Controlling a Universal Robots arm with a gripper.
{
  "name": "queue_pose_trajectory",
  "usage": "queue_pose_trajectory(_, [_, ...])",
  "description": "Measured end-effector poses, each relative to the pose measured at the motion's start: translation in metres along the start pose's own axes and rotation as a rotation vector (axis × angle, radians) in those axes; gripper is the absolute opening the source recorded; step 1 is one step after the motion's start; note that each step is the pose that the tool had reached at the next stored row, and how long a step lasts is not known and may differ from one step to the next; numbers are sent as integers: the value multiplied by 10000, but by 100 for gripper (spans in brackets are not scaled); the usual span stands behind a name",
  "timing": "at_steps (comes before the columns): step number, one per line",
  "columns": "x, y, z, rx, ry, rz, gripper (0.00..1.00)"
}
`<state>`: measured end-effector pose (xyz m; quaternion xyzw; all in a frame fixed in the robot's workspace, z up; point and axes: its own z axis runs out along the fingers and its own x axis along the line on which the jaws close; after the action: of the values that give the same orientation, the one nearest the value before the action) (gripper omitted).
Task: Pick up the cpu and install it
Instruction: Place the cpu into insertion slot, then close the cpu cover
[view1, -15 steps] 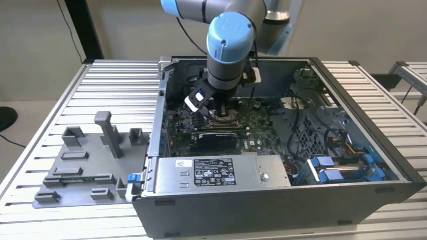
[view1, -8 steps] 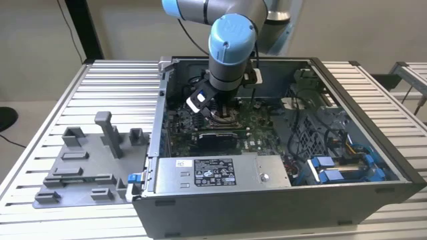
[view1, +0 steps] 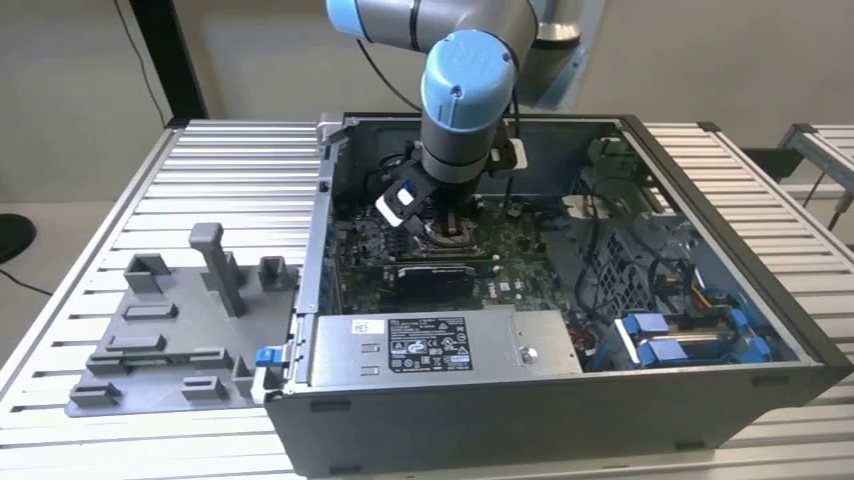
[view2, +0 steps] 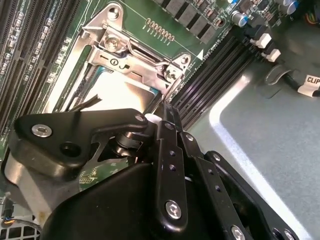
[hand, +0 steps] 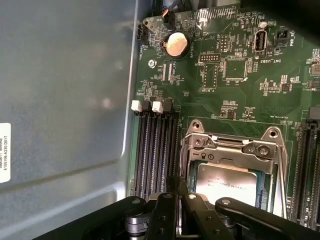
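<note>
First wrist view: cpu (hand: 227, 181) in socket (hand: 234, 148)

Print stands in four places — a label (view1: 430, 346) on the power supply (view1: 547, 335), fine white lettering on the motherboard (hand: 235, 100), a cable tag (view2: 311, 81) — and a wall sticker (hand: 4, 152).

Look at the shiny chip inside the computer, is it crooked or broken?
Nothing stands out. The cpu sits inside the metal socket frame, edges square with it, and no crack shows on its visible top. The gripper covers one edge of it.
</note>
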<state>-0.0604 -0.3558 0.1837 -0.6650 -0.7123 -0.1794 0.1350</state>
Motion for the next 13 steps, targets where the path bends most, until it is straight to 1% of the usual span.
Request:
queue_pose_trajectory(7, [-7, 30, 9, 23, 10, 0, 0])
queue_pose_trajectory(13, [-6, 31, 4, 22, -2, 1, 0])
